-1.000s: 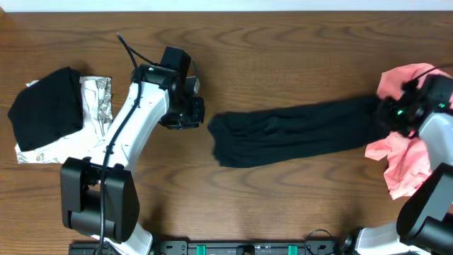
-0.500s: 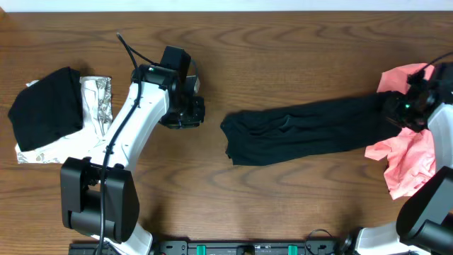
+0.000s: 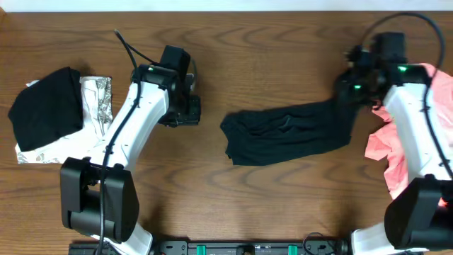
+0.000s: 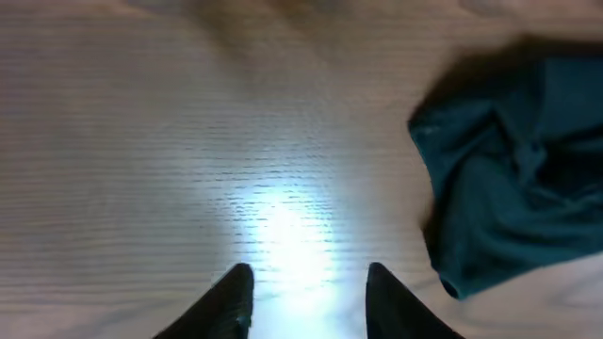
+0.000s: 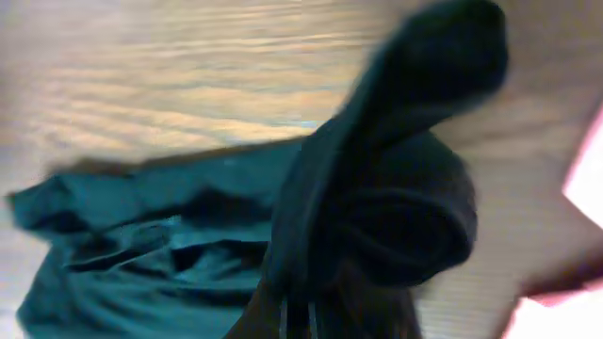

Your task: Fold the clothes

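Over the last second the right claw (image 3: pixel 348 95) has swung in from the table's right edge, off the pink shirt (image 3: pixel 407 159), dragging one end of the black shirt (image 3: pixel 283 134) with it. That shirt now lies shorter and more bunched across the middle of the table (image 3: pixel 283 42). The left claw (image 4: pixel 309 297) has barely shifted, but its fingers have come apart and nothing sits between them; it hangs over bare wood just left of the shirt's near end.

The right claw is clamped together on the black shirt's right end, which rises off the wood into it (the wrist view shows the cloth humped up toward the fingers).

We judge the job to be partly done. A folded black shirt (image 3: pixel 46 106) rests at the far left on top of a patterned shirt (image 3: pixel 98 99), which looks finished. The black shirt in hand is crumpled, with no clean fold yet, and the pink one is a loose heap, untouched.

We see no basket, bin or tray; the finished pile sits straight on the table.
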Action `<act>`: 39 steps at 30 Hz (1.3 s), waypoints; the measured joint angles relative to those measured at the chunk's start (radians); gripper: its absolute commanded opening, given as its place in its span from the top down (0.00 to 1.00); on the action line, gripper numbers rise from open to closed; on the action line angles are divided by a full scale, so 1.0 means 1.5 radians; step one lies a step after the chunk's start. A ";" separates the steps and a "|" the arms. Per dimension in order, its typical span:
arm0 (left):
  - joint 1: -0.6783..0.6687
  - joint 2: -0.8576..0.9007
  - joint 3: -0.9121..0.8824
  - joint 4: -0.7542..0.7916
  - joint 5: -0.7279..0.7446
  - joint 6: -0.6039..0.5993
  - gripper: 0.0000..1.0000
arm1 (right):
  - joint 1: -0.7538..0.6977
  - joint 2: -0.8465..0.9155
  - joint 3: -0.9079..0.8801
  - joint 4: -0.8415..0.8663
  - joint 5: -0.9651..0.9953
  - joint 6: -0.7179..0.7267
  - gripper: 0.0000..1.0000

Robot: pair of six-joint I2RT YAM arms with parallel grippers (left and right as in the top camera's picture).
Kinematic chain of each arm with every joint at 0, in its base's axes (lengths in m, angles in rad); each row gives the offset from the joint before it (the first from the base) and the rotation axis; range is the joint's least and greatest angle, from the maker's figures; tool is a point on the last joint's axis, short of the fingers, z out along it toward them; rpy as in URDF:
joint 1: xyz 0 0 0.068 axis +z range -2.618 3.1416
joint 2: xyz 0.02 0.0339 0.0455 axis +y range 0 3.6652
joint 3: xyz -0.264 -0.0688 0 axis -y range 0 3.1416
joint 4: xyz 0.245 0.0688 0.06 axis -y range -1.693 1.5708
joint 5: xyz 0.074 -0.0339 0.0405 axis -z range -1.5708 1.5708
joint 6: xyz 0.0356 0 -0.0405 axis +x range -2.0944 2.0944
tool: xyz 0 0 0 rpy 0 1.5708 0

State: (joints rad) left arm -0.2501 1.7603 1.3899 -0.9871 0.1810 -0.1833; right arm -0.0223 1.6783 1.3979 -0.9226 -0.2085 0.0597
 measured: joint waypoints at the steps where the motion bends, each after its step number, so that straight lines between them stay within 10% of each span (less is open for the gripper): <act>1: 0.003 0.000 0.000 0.000 -0.004 0.000 0.59 | 0.020 0.000 0.000 0.000 0.000 0.000 0.99; 39: 0.055 0.000 0.000 0.003 -0.021 0.000 0.58 | 0.347 0.000 0.000 0.050 0.033 0.016 0.99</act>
State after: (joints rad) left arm -0.1673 1.7603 1.3899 -0.9825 0.1493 -0.1833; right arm 0.4976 1.6783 1.3979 -0.8482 -0.1593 0.0841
